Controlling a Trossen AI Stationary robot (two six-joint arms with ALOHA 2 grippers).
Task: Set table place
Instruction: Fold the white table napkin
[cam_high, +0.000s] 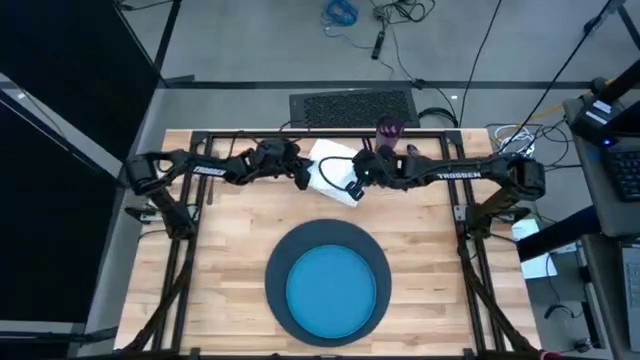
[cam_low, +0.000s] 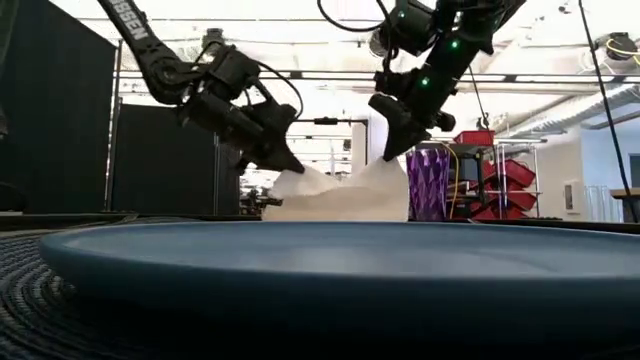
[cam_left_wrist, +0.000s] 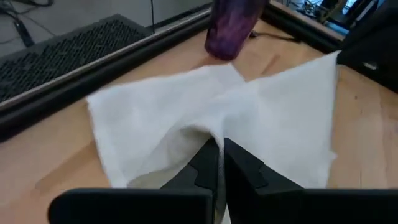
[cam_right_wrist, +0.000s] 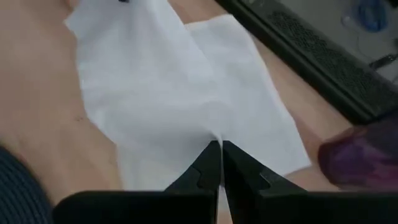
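A white napkin (cam_high: 331, 168) lies near the table's far edge, raised at two points, with its lower part resting on the planks (cam_low: 335, 205). My left gripper (cam_high: 303, 179) is shut on its left side, and my right gripper (cam_high: 357, 186) is shut on its right side. A small purple cup (cam_high: 390, 130) stands upright just beyond the napkin, to the right. A bright blue plate (cam_high: 335, 288) sits on a dark navy round disc (cam_high: 275, 262) at the near middle of the table. My left gripper pinches a raised fold of the napkin (cam_left_wrist: 210, 127) between its two shut fingers, slanting down from the table's left. The cloth rises to a peak at the fingertips (cam_low: 296, 166) and spreads down onto the table. My right gripper pinches the napkin's cloth (cam_right_wrist: 214, 127) between its two shut fingers, slanting down from the right. The cloth peaks at the fingertips (cam_low: 390, 158). The rest of the napkin falls away to the table, and sags between the two holds.
A black metal frame (cam_high: 300, 135) runs along the table's far edge behind the napkin and the cup. A dark grid mat (cam_high: 352, 105) lies beyond it. Bare planks (cam_high: 230, 230) show left and right of the disc.
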